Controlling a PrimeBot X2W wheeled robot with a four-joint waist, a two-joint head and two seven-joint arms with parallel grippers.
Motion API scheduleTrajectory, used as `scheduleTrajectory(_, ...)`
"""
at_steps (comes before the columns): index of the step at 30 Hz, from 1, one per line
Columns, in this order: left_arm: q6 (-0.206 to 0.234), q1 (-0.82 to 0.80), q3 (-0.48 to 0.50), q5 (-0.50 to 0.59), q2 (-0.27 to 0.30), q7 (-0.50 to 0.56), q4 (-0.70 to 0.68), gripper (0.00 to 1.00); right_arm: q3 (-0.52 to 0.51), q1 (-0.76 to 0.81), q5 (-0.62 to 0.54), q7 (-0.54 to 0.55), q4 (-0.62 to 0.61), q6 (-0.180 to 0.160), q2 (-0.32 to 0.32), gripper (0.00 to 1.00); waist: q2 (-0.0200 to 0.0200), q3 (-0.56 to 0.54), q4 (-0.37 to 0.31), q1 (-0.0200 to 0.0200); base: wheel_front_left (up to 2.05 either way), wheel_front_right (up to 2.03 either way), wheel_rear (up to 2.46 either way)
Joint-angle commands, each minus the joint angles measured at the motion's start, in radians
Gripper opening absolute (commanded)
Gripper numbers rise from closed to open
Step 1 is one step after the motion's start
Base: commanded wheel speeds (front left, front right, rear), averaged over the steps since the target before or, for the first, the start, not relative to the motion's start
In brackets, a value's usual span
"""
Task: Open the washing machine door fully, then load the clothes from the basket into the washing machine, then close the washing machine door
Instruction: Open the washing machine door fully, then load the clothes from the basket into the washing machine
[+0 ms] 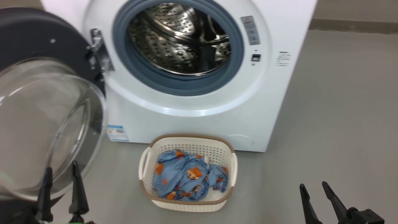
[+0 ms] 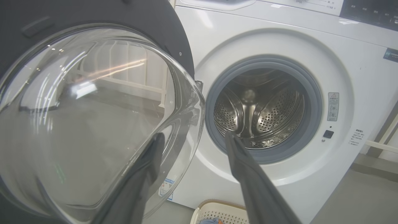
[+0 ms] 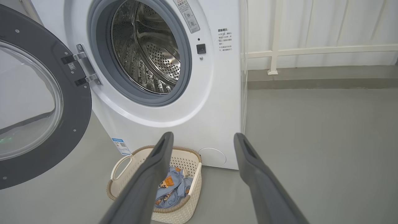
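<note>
In the head view, the left tool point(image 1: 61, 168) rises from the lower left of the frame, its two dark fingers spread apart with nothing gripped between them. They overlap the lower rim of the glass bowl point(image 1: 46, 124); whether a finger touches the glass I cannot tell. In the left wrist view the bowl's edge falls between the two fingers, and one finger shows in front of the glass. The right tool point(image 1: 313, 185) sits at the lower right, its fingers likewise wide apart and empty, over bare floor point(image 1: 342, 109). The door point(image 1: 31, 37) stands swung open at the left of the frame, dark grey inner side facing the camera, hung on a metal hinge point(image 1: 98, 49). At lower centre the basket point(image 1: 189, 137) rests on the floor just in front of the washer point(image 1: 202, 124), and the clothes point(image 1: 183, 177) lie bunched inside it. A blue label point(image 1: 117, 133) is stuck low on the washer's front, left of the basket. Above, the grey-blue gasket point(image 1: 146, 77) rings the open mouth, and the steel drum point(image 1: 180, 37) behind it holds no clothes.
</note>
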Motion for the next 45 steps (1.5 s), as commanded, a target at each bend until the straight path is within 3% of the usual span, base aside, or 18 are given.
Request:
scheduleTrajectory(1, -0.011, -0.001, 0.032, 0.015, 0.017, -0.006, -0.029, 1.0, 0.033, -0.045, -0.007, -0.012, -0.033, 0.006, -0.012, 1.0, -0.0001, 0.0, -0.068, 0.0, 0.0, 0.0, 0.0)
scheduleTrajectory(10, -0.031, 0.083, 0.065, 0.011, 0.017, -0.006, -0.018, 1.0, 0.042, -0.034, -0.017, -0.012, -0.062, 0.006, -0.012, 1.0, -0.0001, -0.005, -0.176, 0.0, 0.0, 0.0, 0.0)
scheduleTrajectory(17, -0.026, 0.123, 0.06, 0.002, 0.017, -0.006, 0.003, 1.0, 0.029, -0.02, -0.021, -0.012, -0.066, 0.006, -0.012, 1.0, -0.0001, -0.008, -0.209, 0.0, 0.0, 0.0, 0.0)
scheduleTrajectory(45, -0.027, 0.136, 0.076, 0.024, 0.017, -0.006, 0.038, 1.0, 0.005, -0.016, -0.018, -0.012, -0.071, 0.006, -0.012, 1.0, -0.0001, -0.01, -0.197, 0.0, 0.0, 0.0, 0.0)
